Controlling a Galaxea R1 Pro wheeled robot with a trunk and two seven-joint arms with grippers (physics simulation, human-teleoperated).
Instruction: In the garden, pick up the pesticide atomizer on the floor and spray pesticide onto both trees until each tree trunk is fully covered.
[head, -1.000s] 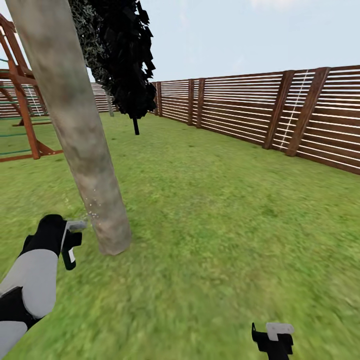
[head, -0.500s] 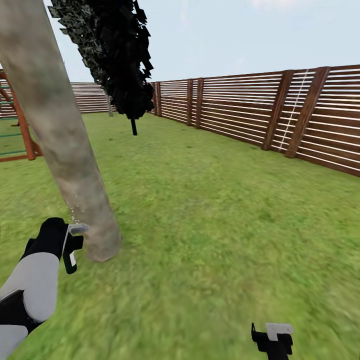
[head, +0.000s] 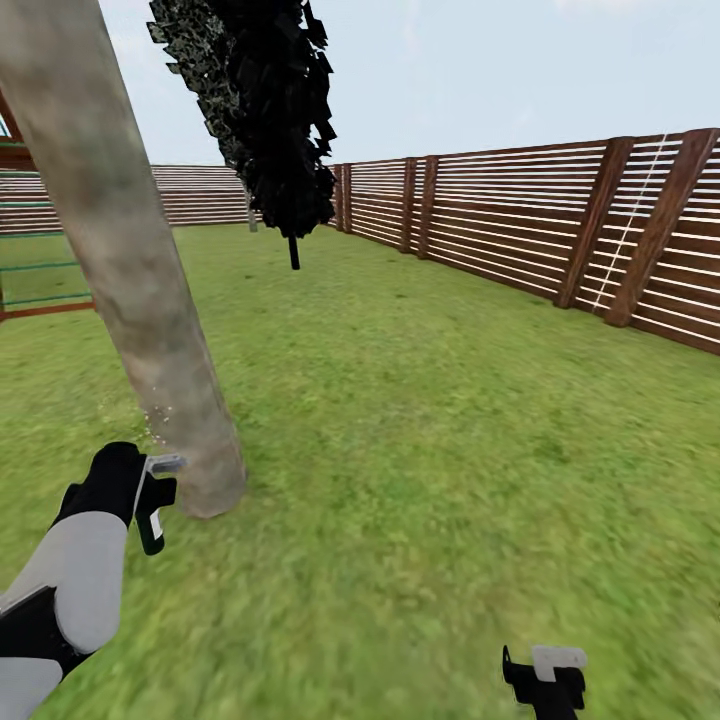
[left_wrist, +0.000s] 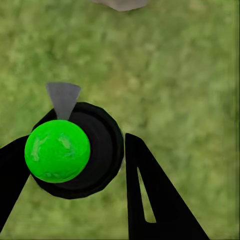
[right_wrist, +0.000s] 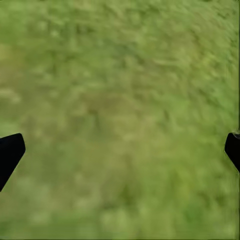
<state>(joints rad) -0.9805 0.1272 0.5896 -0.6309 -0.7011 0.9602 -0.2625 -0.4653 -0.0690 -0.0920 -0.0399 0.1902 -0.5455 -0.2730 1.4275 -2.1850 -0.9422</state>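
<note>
Pesticide atomizer with green ball top and black body (left_wrist: 62, 150) sits clamped in our left tool (head: 150, 492), lower left, beside the mottled grey-beige tree trunk (head: 150, 330). We should sweep its nozzle steadily up the bark; our right tool (head: 545, 675) hangs spread apart, empty.

The tree trunk (head: 130, 290) is mottled grey-beige. The foliage (head: 265, 110) is black-green, the lawn (head: 450, 420) blurry green. The fence (head: 560, 235) has reddish-brown slats.

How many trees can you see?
2. One thick tree trunk stands close by the left gripper; another dark leafy tree stands farther back near the fence.
</note>
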